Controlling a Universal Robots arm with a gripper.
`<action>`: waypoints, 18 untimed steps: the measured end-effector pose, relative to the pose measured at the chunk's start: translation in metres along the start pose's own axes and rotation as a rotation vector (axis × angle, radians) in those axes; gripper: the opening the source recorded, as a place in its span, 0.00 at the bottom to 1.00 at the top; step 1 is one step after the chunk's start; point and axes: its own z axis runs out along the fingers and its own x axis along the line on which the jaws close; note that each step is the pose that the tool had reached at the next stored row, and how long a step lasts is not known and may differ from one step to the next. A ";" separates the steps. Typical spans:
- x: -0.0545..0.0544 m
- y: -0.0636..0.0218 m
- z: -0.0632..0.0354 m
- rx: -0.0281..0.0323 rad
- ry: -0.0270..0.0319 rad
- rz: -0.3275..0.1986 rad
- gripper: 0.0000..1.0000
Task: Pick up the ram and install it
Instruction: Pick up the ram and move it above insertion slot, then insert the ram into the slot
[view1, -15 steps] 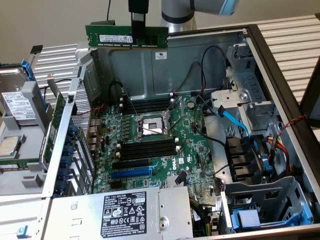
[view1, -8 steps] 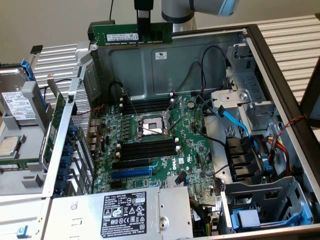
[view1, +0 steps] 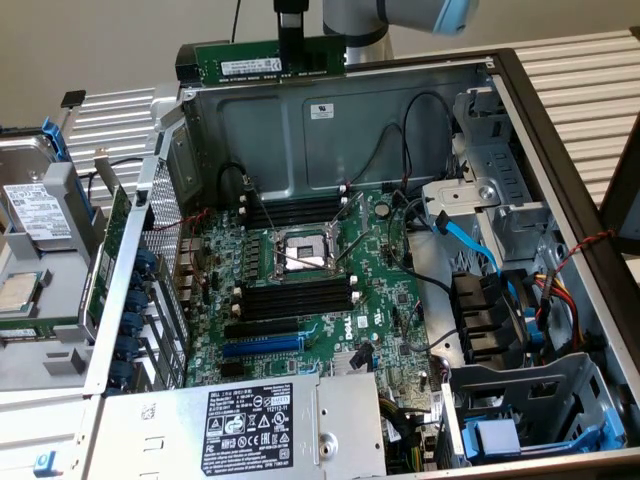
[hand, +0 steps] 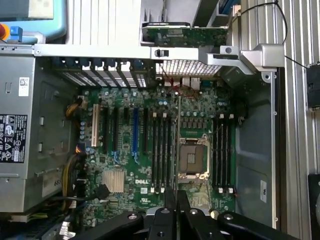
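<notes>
Nearest in the exterior view, at the front of the open computer case (view1: 560, 130), sits the grey power supply (view1: 260, 425) with its black label. Behind it, on the case floor, lies the green motherboard (view1: 385, 300). On that board come a blue slot (view1: 262, 346), then a bank of long black memory slots (view1: 295, 297), then the square processor socket (view1: 300, 250) and a second bank of slots behind it. Farther back rises the rear wall of the case (view1: 300, 135). Above that wall hangs the gripper (view1: 290, 58), closed on the ram (view1: 235, 62). The ram is held level and clear of the board, its flat face with white label and black chips turned to the camera, and the grip is near the middle of its length. The case rests on a ribbed metal desk (view1: 580, 70). The wrist view looks straight down into the case. There the black fingers (hand: 169, 205) meet at the near edge, and a thin line runs out from between them over the board, apparently the ram seen edge-on. That line lies alongside the socket, between it and the memory slots next to it. This view also lays out a white slot (hand: 94, 125) on the board.
</notes>
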 end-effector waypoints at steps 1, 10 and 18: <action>-0.003 0.0000 0.0009 0.0018 0.0009 -0.001 0.13; -0.017 -0.0007 0.0161 0.0045 0.0027 -0.007 0.13; -0.018 -0.0018 0.0324 0.0044 0.0028 -0.007 0.13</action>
